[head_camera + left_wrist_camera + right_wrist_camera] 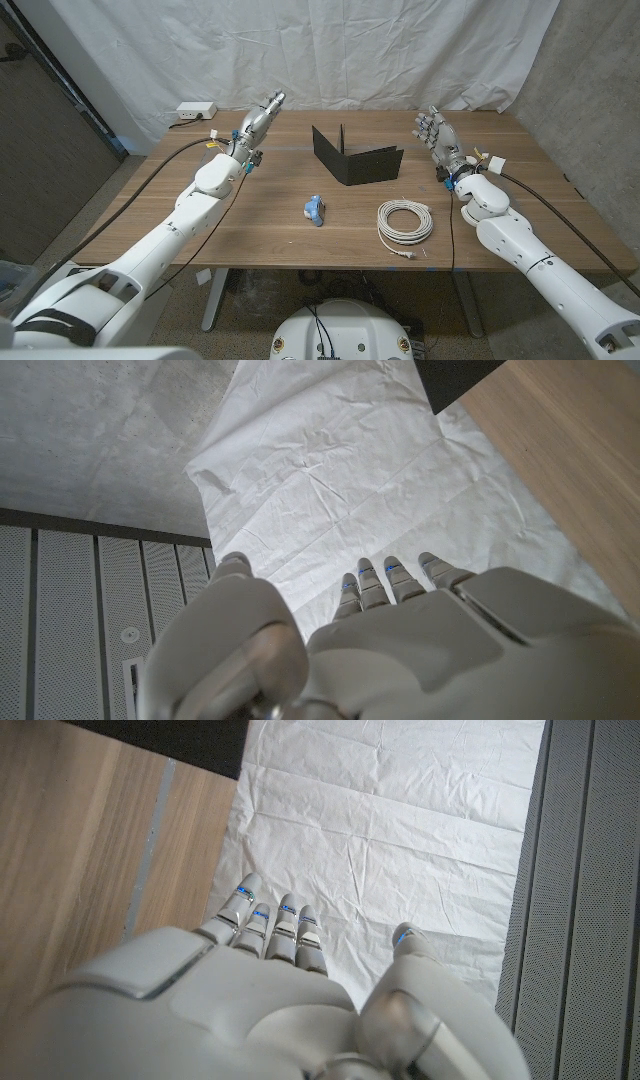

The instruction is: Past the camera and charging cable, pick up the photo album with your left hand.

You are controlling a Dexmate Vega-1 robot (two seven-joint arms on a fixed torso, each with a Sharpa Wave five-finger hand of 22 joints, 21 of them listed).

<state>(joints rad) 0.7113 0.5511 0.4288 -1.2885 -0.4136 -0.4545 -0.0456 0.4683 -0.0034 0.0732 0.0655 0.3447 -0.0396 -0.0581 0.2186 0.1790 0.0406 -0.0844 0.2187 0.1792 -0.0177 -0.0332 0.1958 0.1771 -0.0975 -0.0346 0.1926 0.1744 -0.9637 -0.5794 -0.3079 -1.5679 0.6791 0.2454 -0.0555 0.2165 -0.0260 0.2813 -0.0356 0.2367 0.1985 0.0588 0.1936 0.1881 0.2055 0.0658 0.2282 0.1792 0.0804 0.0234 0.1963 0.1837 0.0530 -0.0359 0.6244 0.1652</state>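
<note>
Looks like a robot test lab or makeshift recording studio: wooden desk (250, 215) on a metal frame, wrinkled white backdrop sheet (340, 50) hung across the far side, bare concrete wall (590, 70) at right, grey perforated panels (590, 900) alongside, white power strip (195, 111) at the far left corner.

One album (356, 157) stands open on the table between the two hands. One small blue camera (315, 209) sits nearer the left hand (259, 121). One white cable (404, 220) lies coiled nearer the right hand (437, 135). One power strip (195, 111) is past the left hand.
</note>
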